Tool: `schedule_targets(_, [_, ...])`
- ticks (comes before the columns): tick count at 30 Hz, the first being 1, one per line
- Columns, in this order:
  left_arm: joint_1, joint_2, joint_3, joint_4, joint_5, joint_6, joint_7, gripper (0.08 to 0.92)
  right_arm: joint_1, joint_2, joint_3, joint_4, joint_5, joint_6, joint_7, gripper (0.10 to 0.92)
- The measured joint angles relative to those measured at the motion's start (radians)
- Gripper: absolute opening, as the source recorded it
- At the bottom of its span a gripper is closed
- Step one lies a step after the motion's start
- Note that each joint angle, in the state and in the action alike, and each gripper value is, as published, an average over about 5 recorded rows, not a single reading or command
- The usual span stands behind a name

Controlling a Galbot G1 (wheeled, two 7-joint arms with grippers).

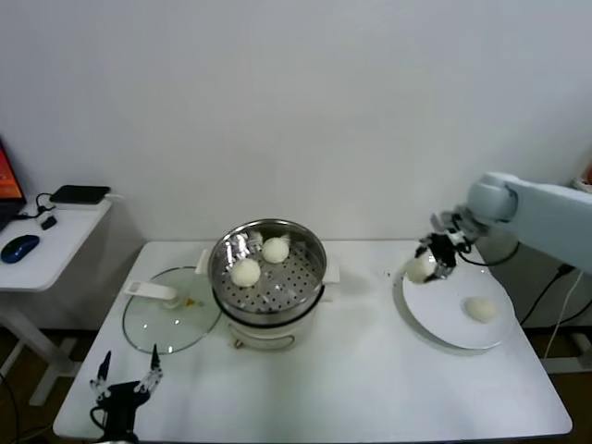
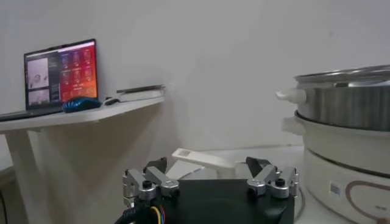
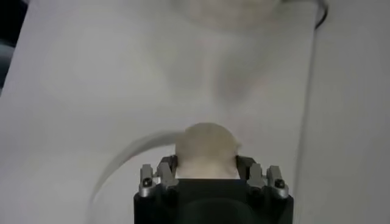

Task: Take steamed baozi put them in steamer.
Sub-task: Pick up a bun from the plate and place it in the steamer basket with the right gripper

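Meanwhile right tool (image 1: 433,262) pinches a baozi (image 1: 421,268) over plate (image 1: 444,319); left tool (image 1: 125,379) spread.

Off-white baozi (image 1: 246,272) in shiny silver perforated steamer (image 1: 310,248).

the right arm (image 1: 541,211), at the right edge of the head view, is a smooth pale grey-blue tube with a rounded joint, ending in a black wrist. the right gripper (image 3: 206,165) has a black block body with silver metal finger mounts, each with dark screws. the left gripper (image 2: 210,176), low in its wrist view, has the same black body, silver screwed brackets, black fingertips, and a bundle of coloured wires at lower left.
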State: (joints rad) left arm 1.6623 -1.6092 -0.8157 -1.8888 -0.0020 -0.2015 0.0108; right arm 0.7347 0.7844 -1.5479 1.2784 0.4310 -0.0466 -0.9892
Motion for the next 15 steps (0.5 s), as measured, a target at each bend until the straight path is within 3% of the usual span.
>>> schedule_targets(15, [0.003,0.000,-0.003,-0.005,-0.004,-0.003,-0.008,0.823,0.126,0.255,0.017,0.089,0.026,0.230,0.030,0.653])
